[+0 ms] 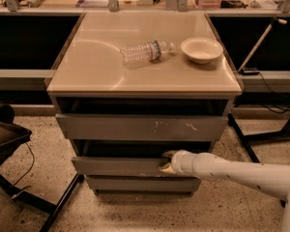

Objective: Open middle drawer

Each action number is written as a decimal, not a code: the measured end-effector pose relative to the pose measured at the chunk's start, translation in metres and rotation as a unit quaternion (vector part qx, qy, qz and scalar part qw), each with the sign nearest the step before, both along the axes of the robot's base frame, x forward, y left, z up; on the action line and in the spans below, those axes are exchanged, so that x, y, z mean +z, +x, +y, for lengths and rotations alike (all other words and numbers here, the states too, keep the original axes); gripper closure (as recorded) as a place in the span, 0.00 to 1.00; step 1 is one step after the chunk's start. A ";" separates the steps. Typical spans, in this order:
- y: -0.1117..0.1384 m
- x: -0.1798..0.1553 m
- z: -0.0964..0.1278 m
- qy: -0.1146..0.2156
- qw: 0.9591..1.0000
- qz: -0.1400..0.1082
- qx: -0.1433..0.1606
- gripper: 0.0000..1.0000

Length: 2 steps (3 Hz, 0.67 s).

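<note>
Under the front edge of the beige counter (pixel 87 66), the white gripper (pixel 166 161) seems clamped on the flat grey middle drawer (pixel 121 166), to pull it.

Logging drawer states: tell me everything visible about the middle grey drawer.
The plain grey, handleless middle drawer has a long flat front with a pale scuff on its lower edge. It stands slightly forward of the narrower front below, dark gap above. The robot's end effector sits at its top edge, right of centre.
</note>
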<state>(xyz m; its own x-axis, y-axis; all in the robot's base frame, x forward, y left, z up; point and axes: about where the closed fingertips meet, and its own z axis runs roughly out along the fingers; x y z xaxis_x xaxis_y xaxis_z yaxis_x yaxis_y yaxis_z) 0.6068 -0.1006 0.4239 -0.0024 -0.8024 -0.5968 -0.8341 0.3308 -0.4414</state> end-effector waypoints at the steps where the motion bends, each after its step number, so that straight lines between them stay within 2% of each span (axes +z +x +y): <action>1: -0.020 0.002 -0.003 -0.006 1.000 0.002 -0.015 1.00; 2: -0.032 0.045 -0.014 -0.018 0.997 -0.014 -0.079 1.00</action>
